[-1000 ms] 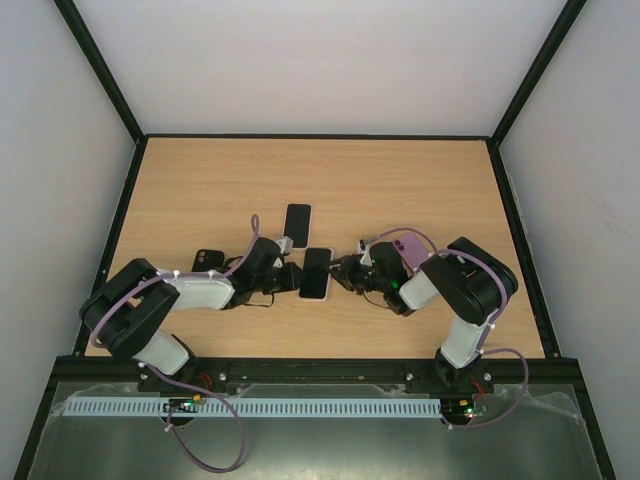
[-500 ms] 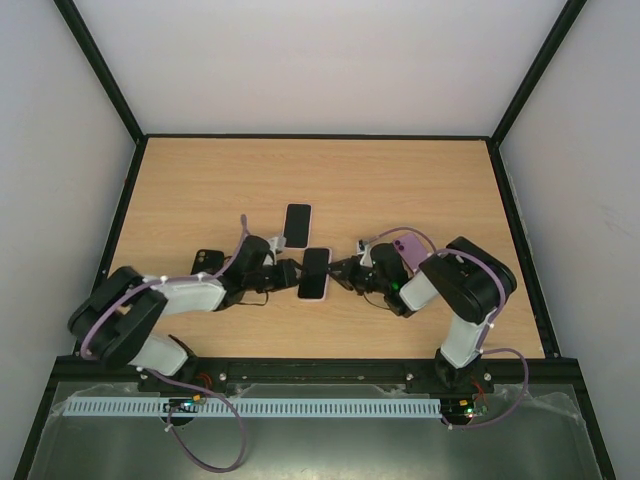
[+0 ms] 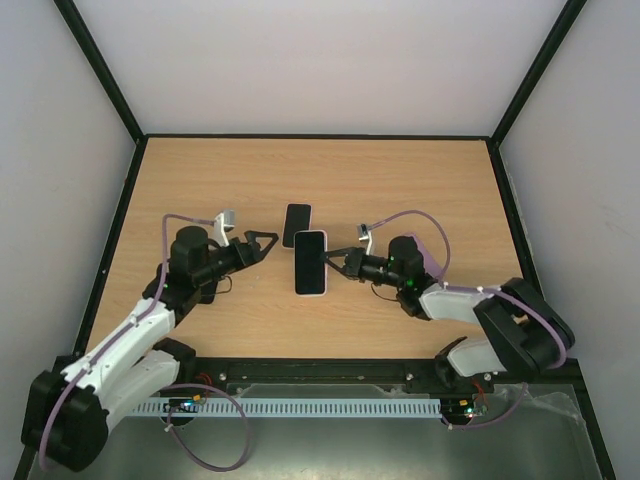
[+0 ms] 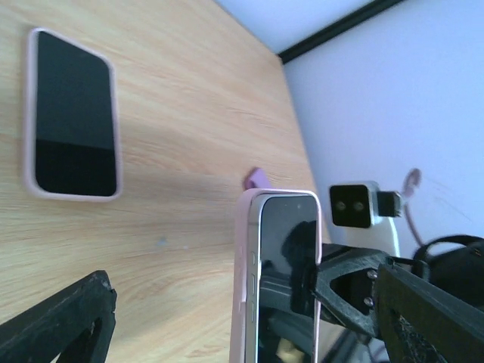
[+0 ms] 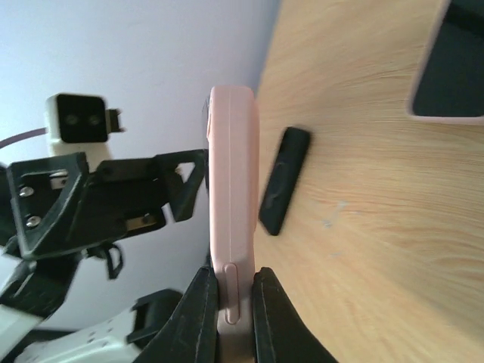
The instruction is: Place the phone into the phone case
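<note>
Phone [image 3: 310, 262] clamped in right jaws, second phone [image 3: 297, 224] lying just beyond it.

No text, label, brand, number or sign can be read in any view. The upright phone [image 4: 287, 272] shows a dark, blank screen, and its pink side [image 5: 233, 204] bears no print. The flat phone [image 3: 296, 225] on the table is just as dark and unmarked. The white wrist camera housing [image 4: 361, 204] carries no legible marking.
</note>
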Robot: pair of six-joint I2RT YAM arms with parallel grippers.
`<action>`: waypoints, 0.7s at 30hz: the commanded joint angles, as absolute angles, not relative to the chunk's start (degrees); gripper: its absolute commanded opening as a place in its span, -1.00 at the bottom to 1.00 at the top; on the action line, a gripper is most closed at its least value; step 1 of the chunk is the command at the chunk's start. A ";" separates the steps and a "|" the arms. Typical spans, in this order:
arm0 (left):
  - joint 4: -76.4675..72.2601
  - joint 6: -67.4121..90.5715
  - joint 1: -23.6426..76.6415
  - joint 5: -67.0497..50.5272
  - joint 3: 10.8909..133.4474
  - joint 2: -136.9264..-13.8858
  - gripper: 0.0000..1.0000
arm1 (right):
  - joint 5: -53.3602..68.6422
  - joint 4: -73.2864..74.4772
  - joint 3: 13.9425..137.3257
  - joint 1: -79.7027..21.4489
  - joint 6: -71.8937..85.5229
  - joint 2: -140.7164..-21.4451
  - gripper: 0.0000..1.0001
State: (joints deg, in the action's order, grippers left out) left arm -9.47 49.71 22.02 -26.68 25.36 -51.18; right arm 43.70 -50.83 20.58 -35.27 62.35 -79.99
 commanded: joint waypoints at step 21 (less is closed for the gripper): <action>-40.23 66.15 28.07 -42.97 20.29 -47.44 0.39 | 57.53 -98.63 16.53 -37.86 92.35 -77.92 -0.96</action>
State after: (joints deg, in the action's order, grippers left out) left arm -34.79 64.90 27.20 -42.02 20.49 -46.83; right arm 56.88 -84.88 16.64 -37.19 87.20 -76.07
